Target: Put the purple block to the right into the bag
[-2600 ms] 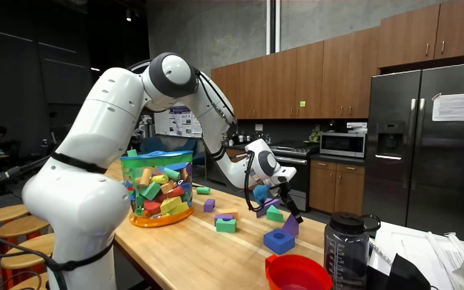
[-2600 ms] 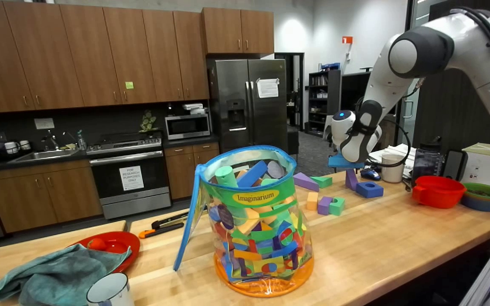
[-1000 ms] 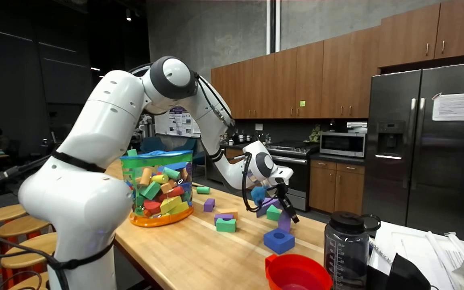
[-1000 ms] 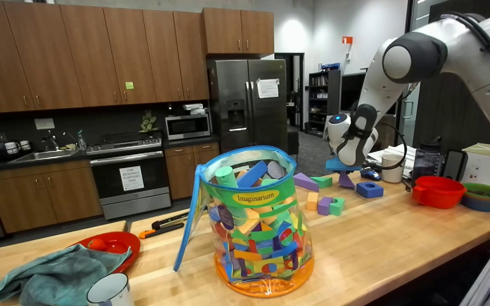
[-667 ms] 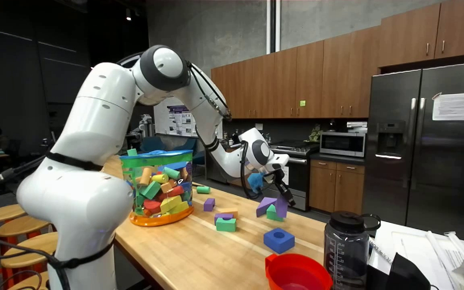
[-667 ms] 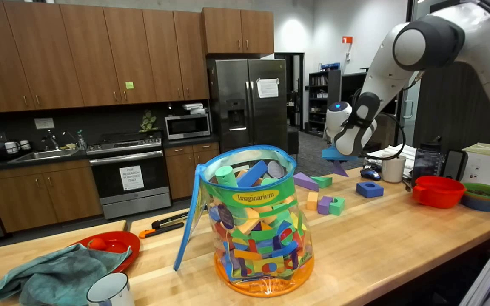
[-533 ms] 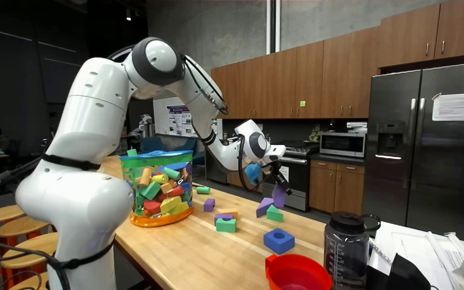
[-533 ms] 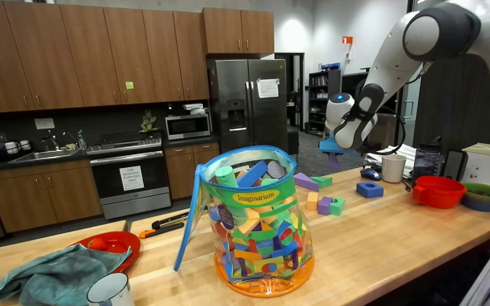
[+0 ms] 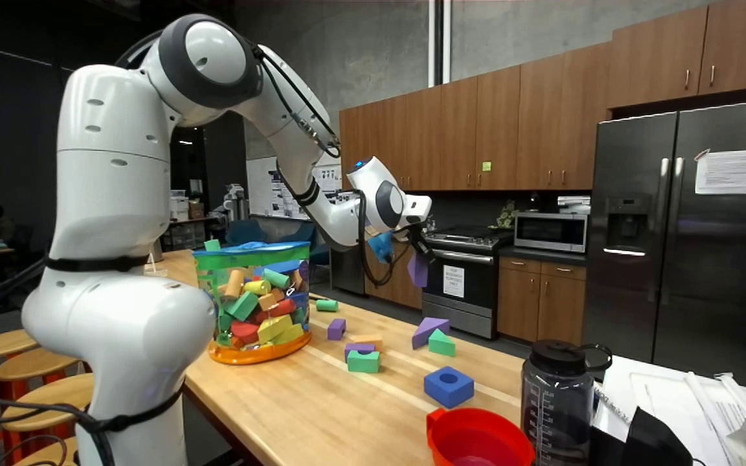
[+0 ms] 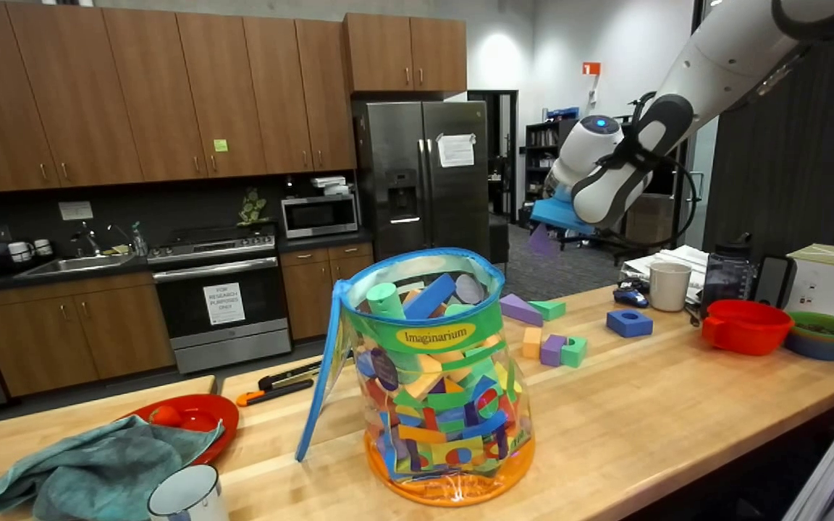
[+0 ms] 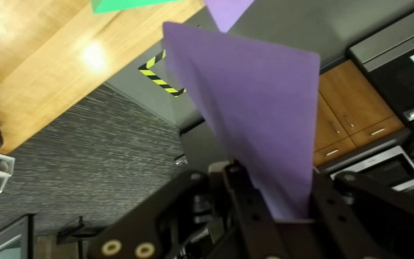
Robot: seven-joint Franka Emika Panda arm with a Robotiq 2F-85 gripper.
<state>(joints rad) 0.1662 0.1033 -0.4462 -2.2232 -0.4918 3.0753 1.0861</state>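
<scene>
My gripper (image 11: pixel 276 172) is shut on a purple block (image 11: pixel 253 97), a wedge gripped at its narrow lower end in the wrist view. In an exterior view the purple block (image 9: pixel 418 272) hangs well above the far edge of the table, below the black fingers. It looks blurred in an exterior view, where the blue-wrapped wrist hides the fingers above the purple block (image 10: pixel 541 242). The clear bag (image 10: pixel 435 335) stands upright, its lid folded back and its mouth uncovered, filled with coloured blocks. Held block and bag (image 9: pixel 250 259) are well apart.
On the table lie another purple wedge (image 9: pixel 430 331), a green triangle (image 9: pixel 441 343), a blue block (image 9: pixel 449 387), an orange block (image 10: pixel 531 342) and several smaller blocks. A red bowl (image 9: pixel 480 440) and dark bottle (image 9: pixel 557 401) stand nearer. A red plate (image 10: pixel 207 420) lies left of the bag in an exterior view.
The purple block stood on the table beside the blue block. Shut on it, my gripper has tilted it, lifted it and carried it up and leftward in both exterior views.
</scene>
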